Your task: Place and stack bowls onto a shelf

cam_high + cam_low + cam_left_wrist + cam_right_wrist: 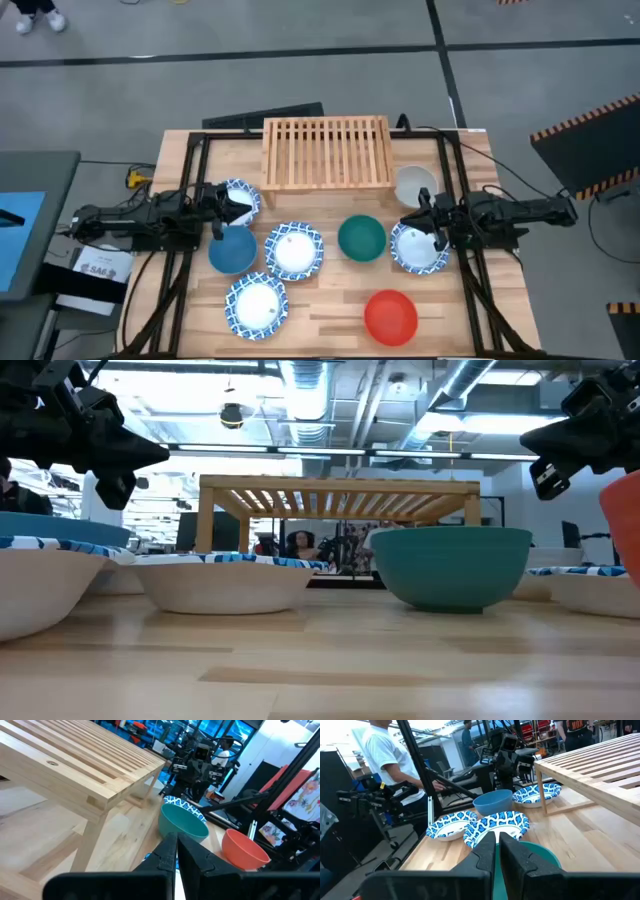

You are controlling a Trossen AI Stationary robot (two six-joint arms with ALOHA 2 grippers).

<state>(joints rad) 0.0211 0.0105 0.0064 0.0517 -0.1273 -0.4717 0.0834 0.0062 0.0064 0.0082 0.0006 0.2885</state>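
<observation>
The slatted light-wood shelf (325, 152) stands on its short legs at the table's far side, with nothing on top. All the bowls sit on their bases on the tabletop: patterned ones (238, 198) (293, 249) (256, 304) (418, 247), blue (232, 250), green (361, 238), red (390, 315) and white (414, 183). My left gripper (222, 215) hovers shut over the far-left patterned bowl. My right gripper (430, 225) hovers shut over the right patterned bowl's far rim. In the low view both grippers (110, 460) (560, 460) hang above the bowls, holding nothing.
Black frame rails (185, 230) (465, 250) run along both sides of the table. A bare strip of tabletop lies between the shelf and the bowls. A person in a white shirt (385, 755) stands beyond the table's left side. Cables (135, 178) lie at the far-left corner.
</observation>
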